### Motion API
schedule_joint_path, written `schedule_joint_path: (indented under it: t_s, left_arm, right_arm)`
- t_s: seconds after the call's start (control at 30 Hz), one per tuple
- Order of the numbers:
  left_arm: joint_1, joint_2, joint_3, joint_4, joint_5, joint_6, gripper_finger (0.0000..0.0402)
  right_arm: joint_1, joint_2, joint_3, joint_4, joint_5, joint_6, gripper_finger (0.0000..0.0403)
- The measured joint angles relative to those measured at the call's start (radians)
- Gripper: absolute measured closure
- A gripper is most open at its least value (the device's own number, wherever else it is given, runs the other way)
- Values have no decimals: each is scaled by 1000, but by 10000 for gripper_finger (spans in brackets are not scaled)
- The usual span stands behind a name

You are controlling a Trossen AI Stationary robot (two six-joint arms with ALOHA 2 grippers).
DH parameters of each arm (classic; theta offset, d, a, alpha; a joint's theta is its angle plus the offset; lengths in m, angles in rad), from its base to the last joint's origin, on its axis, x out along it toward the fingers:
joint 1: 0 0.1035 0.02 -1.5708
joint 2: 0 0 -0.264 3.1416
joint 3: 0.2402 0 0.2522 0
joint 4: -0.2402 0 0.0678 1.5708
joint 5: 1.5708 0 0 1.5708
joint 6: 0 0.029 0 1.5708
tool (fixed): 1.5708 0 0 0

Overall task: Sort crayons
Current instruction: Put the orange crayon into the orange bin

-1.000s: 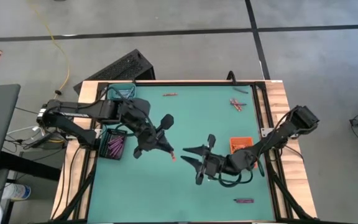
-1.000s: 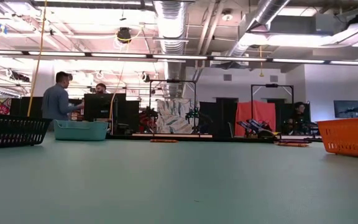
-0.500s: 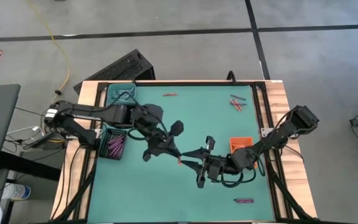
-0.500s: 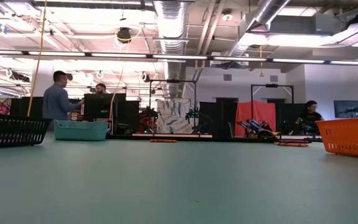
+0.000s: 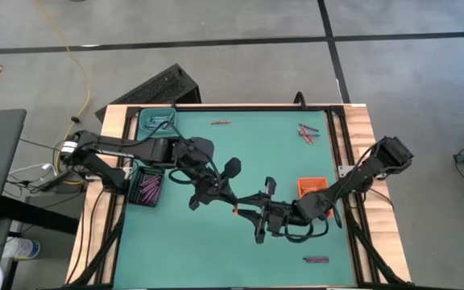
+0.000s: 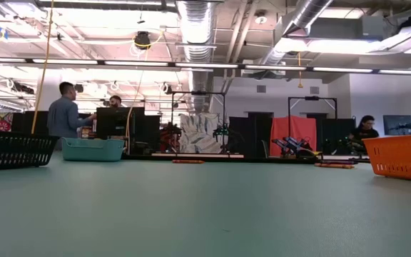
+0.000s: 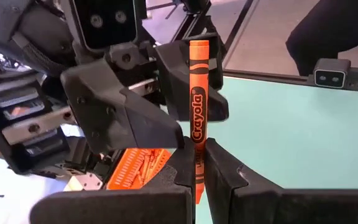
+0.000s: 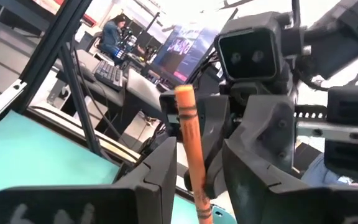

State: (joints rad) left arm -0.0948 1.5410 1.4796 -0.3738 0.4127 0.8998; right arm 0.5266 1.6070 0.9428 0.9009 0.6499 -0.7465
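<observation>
Midway through a handover, the left gripper clamps an orange wax crayon between the right gripper's open jaws; those must close next.

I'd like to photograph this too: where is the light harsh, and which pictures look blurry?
Low view: ceiling lights glare, the near table is soft. Right wrist view: bright haze behind, and the orange crayon and fingers are blurred. Left wrist view: the crayon's label is sharp. High view: even light, faint shadows.
</observation>
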Motion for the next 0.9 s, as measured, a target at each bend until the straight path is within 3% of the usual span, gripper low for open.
schedule_joint_path:
  t_s: [0.27, 0.63, 0.9]
  left_arm:
    - [0, 0, 0, 2, -9, 6, 401]
    - [0, 0, 0, -7, -46, 7, 400]
    - [-1, 0, 0, -27, -104, -11, 390]
  right_arm:
    - [-6, 2, 0, 5, 0, 13, 277]
    - [-6, 2, 0, -7, -24, 3, 388]
    - [-6, 2, 0, -26, 12, 35, 399]
